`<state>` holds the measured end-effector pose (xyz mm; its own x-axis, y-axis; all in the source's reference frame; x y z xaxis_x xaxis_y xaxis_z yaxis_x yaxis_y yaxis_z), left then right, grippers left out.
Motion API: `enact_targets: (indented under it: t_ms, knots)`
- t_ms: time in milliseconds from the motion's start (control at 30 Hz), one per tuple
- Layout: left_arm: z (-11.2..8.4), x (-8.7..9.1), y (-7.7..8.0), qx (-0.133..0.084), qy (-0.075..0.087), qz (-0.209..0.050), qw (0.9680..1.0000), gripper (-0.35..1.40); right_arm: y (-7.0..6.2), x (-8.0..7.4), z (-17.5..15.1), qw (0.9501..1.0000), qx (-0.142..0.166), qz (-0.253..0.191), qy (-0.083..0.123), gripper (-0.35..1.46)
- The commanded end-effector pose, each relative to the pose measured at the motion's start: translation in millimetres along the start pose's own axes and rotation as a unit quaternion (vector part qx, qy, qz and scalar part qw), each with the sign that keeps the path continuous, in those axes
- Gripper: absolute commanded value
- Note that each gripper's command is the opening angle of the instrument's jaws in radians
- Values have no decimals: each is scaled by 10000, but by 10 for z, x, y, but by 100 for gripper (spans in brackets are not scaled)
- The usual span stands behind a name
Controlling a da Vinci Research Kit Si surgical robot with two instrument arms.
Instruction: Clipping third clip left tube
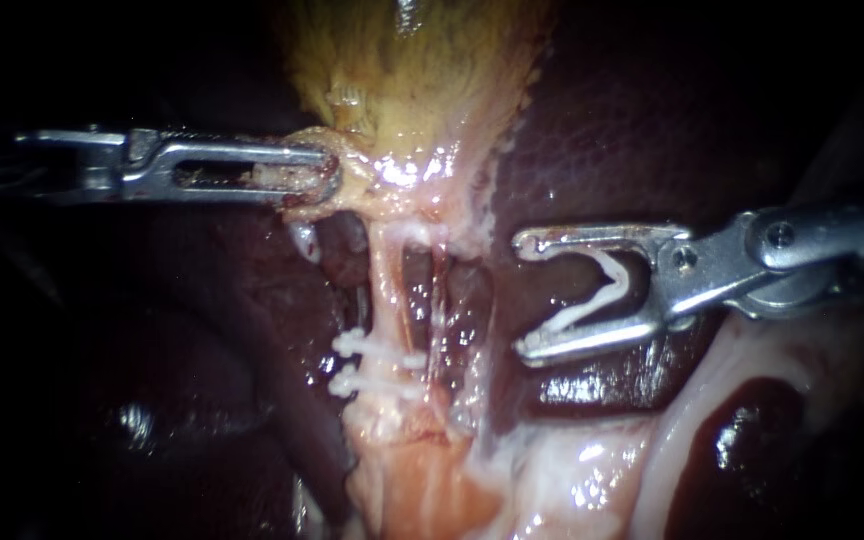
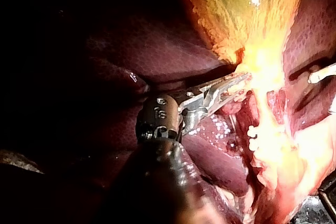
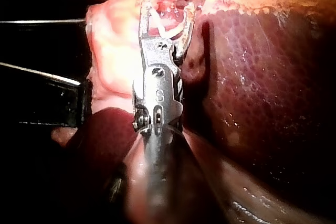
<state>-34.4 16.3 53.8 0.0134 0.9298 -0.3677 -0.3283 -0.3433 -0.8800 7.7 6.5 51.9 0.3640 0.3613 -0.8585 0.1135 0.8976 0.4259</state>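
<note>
Your endoscope looks from very near, straight onto the left tube below the gallbladder. Each wrist camera looks forward along its own shaft, left instrument and right instrument, close to the same pale tissue.

**Me:** Where's my room on the left tube?

**Second:** There's a bare stretch above the two clips. It ends where your left instrument pinches the tissue under the gallbladder.

**Me:** Got it. My right instrument stands well to the side over the liver, jaws wide around their clip. Nothing crosses the space just ahead of the tips.

**Second:** Mind the right tube! It stands between your jaws and the left tube, with only a narrow dark gap between the two.

**Me:** So it's capped above by the left instrument's jaws, closed below by the clips, and liver lies behind.
</note>
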Motion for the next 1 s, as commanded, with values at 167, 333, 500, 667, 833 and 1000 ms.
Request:
enact_targets:
  t_ms: [167,333,500,667,833,1000]
  knots:
    - [-10,9,9,-19,-15,-32,10000,-35,0,-1,1,10000,41,1,5,50]
    - [-40,29,26,-84,-15,-105,9999,-35,-1,-1,1,10000,85,1,13,50]
    - [-66,44,40,-79,96,-167,9998,-35,-2,2,7,9997,148,178,32,49]
    - [-69,46,43,-98,118,-177,9997,-35,-2,11,27,9970,292,711,70,49]
    - [-69,45,43,-94,120,-174,9997,-35,3,20,64,9934,330,1093,68,49]
    - [-69,45,44,-91,121,-175,9997,-35,13,26,93,9895,354,1395,91,49]
